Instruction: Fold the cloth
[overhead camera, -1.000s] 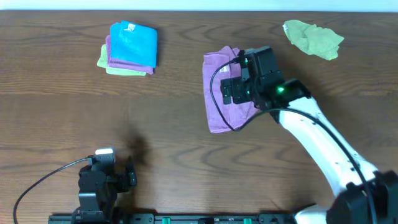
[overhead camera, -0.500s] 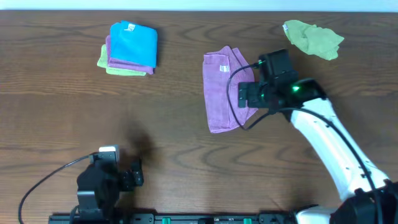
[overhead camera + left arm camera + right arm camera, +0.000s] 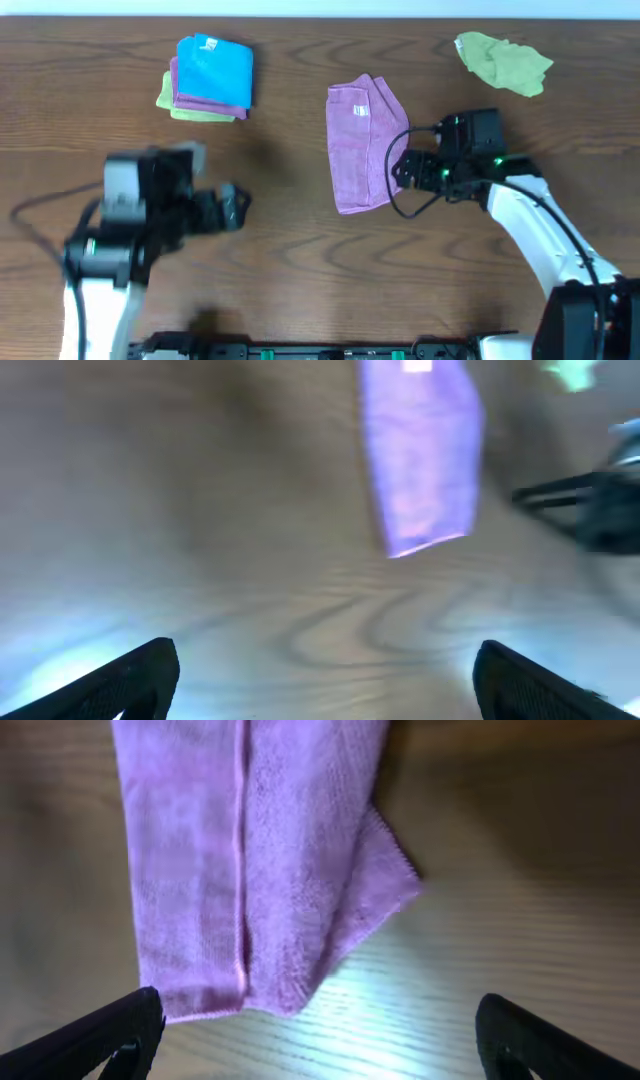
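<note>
my right fingers (image 3: 402, 172) stand apart and empty, just beside the cloth (image 3: 362, 150), at its right edge. my left fingers (image 3: 233, 203) are apart too, holding nothing, well off to its left. the cloth lies flat on the desk (image 3: 300, 270), doubled into a long strip, tag (image 3: 362, 108) up, one corner poking out. i judge one fold done; a crosswise fold and some squaring-up are left.

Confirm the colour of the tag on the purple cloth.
White tag on the purple cloth; overhead view shows it best.
</note>
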Tool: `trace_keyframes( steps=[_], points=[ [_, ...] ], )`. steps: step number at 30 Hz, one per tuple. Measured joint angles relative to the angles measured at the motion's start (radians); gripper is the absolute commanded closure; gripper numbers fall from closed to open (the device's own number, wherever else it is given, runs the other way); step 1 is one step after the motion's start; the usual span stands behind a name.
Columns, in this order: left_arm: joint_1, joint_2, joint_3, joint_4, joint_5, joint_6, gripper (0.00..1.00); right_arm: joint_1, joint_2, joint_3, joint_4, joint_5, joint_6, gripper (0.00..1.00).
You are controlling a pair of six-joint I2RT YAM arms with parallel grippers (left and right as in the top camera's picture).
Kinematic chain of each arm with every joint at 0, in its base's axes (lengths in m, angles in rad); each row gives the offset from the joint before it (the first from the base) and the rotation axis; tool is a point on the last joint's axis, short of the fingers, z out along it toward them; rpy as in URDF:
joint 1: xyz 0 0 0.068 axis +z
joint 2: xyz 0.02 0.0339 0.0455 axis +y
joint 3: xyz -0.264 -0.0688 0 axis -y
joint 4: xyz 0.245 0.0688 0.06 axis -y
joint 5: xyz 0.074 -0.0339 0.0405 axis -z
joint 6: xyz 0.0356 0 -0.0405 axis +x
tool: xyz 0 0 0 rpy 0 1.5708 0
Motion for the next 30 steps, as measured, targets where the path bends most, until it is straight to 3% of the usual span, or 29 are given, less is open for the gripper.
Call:
trace_keyframes(
  steps=[7,11,18,30],
  points=[
    [-0.028,0.232,0.031,0.122,0.171,-0.216,0.05,-0.053,0.0,-0.089,0.048,-0.073,0.01,0.01],
    [-0.108,0.344,0.031,0.214,0.221,-0.275,0.05,-0.115,0.0,-0.091,0.059,-0.086,0.013,0.01],
    [-0.329,0.521,0.031,0.352,0.213,-0.352,0.05,-0.193,0.0,-0.091,0.048,-0.122,0.009,0.01],
    [-0.506,0.598,0.031,0.422,0.138,-0.423,0.04,-0.195,-0.002,-0.091,0.028,-0.151,-0.019,0.01]
  ],
)
